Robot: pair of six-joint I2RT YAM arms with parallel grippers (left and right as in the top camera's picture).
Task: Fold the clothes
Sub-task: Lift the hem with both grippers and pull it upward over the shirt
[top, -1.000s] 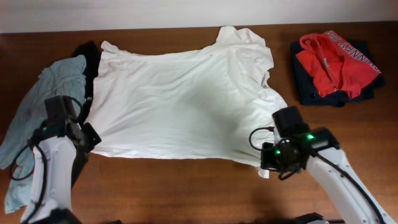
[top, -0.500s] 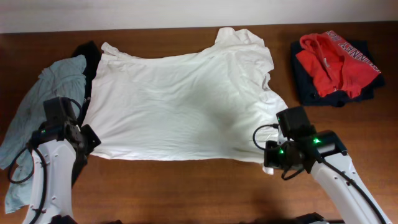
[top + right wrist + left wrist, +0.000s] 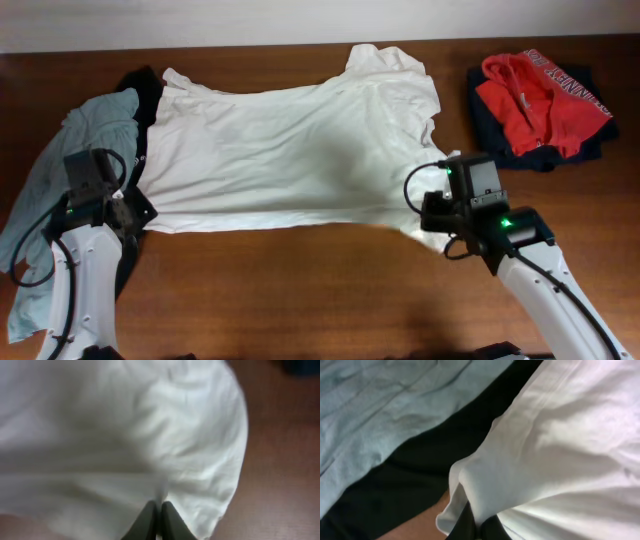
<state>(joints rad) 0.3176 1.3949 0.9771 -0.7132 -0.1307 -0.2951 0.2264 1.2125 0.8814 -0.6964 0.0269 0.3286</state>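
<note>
Both arms have drawn toward the top of the frame, pulling the lower hem of the white T-shirt [image 3: 280, 150] up with them. The left gripper [image 3: 143, 213] keeps its fingers pressed together, pinching a hem corner; the right gripper is nearly shut, holding nothing. The garment lies spread across the surface [image 3: 300, 290], beside a pale blue shirt [image 3: 60, 170] at centre left.

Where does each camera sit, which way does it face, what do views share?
Overhead: above the table, facing down on the white T-shirt and grey-blue shirt; left arm and right arm show.
Left wrist: on that arm, facing along the left claw, shut on the T-shirt's edge by the black shirt.
Right wrist: on that arm, facing along the right claw, nearly shut above the T-shirt.
Shared: all three show the white T-shirt.
</note>
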